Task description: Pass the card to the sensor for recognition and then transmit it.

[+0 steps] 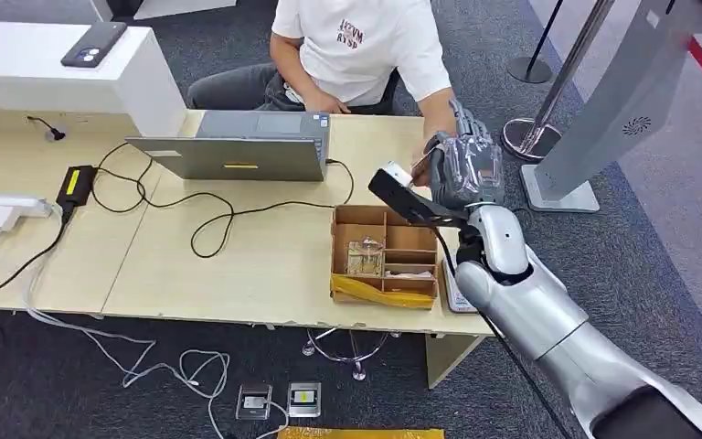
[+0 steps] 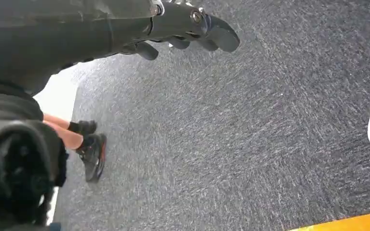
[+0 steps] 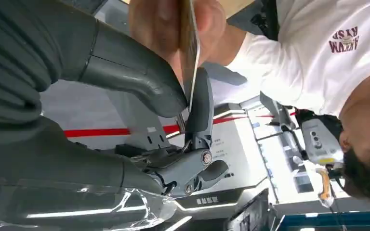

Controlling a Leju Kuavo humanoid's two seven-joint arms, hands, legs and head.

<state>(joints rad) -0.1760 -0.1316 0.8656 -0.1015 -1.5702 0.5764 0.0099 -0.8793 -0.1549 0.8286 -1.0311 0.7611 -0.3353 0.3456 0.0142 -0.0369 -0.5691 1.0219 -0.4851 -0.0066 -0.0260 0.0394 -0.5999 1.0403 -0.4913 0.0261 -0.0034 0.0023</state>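
From the head view, the right hand (image 1: 464, 165) is raised over the far right of the tabletop (image 1: 238, 265), beside a person's hand (image 1: 423, 167).

At the left wrist, the left hand (image 2: 188, 24) hangs over grey carpet (image 2: 250, 134), fingers loosely curled, holding nothing.

At the right wrist, the card (image 3: 191, 53) is pinched between the thumb and a finger, and the person's hand also grips it.

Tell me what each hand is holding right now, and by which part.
The right hand pinches the card by one end between thumb and a finger; a person's hand grips the other end. The left hand holds nothing.
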